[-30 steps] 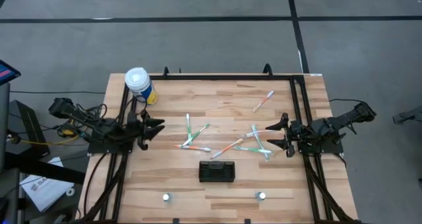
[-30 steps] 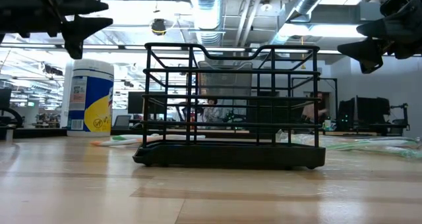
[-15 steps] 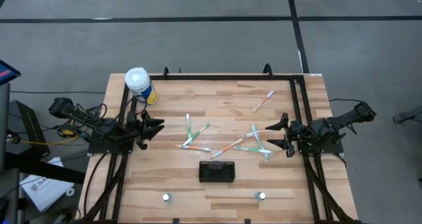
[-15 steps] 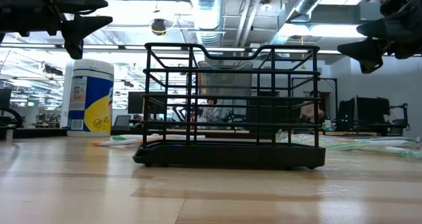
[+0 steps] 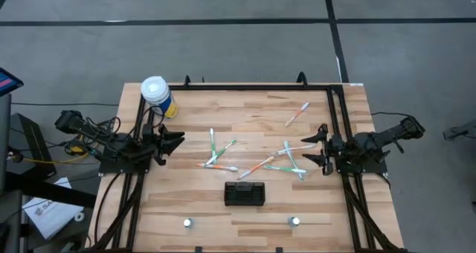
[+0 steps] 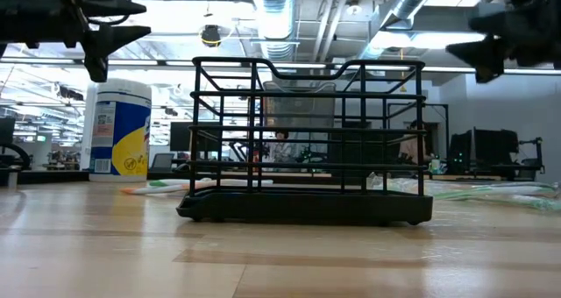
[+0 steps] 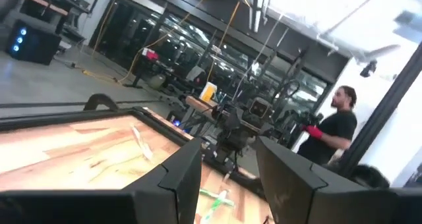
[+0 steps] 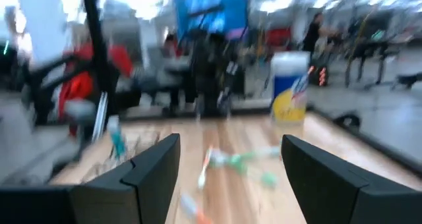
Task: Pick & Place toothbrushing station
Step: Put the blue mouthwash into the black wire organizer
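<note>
Both my arms have shifted only slightly; nothing else moved. One pale wooden surface (image 5: 245, 119) carries one white-lidded canister (image 5: 158, 95), one black wire toothbrushing station (image 5: 245, 193) near the front centre, and several scattered toothbrushes (image 5: 216, 155). My left gripper (image 5: 177, 140) and right gripper (image 5: 318, 149) hover with jaws spread, empty.

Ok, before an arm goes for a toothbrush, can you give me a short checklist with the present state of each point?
1. Left end effector open and empty: ok.
2. Right end effector open and empty: ok.
3. Holder upright on the table, near the front edge: ok.
4. Toothbrushes lie loose on the wood between the arms, none in the holder: ok.
5. Canister stands at the far left corner, away from the brushes: ok.
6. Which brush is free of the overlapping ones: cannot tell.
</note>
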Robot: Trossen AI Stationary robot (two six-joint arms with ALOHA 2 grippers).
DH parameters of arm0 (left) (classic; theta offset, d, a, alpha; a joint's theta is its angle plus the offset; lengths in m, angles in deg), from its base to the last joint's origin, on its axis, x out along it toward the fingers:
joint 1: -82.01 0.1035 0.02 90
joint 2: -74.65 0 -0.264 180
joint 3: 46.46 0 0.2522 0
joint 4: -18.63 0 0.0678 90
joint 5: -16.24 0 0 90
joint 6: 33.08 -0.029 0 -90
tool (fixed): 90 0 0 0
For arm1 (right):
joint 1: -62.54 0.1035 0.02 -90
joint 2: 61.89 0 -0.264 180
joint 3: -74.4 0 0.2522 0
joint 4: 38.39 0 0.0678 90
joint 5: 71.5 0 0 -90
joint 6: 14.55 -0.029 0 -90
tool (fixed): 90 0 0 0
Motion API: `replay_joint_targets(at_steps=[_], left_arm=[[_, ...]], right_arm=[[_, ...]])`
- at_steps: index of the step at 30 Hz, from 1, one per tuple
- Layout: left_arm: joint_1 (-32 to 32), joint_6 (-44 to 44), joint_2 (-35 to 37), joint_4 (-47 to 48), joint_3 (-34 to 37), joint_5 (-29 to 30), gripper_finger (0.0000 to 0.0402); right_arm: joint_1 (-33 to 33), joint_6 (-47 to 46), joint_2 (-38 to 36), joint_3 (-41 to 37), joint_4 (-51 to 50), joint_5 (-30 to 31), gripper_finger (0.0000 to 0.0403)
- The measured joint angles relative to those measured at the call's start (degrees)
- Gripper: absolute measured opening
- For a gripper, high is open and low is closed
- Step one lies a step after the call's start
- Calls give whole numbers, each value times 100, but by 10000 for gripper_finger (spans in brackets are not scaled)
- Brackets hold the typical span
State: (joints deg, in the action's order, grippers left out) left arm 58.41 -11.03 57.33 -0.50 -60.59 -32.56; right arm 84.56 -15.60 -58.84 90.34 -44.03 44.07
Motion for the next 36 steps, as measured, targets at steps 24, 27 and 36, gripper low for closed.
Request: replay_joint_targets(at_steps=[24,27,36], left_arm=[[0,-368,0,-1213,0,-278,140],[0,-211,0,-1766,0,-404,140],[0,-1547,-501,-3003,-1111,-1994,140]], right_arm=[[-240,-2178,0,13,2367,1444,255],[-338,-2531,2,13,2435,1479,255],[-612,-1944,1474,1203,3090,468,237]])
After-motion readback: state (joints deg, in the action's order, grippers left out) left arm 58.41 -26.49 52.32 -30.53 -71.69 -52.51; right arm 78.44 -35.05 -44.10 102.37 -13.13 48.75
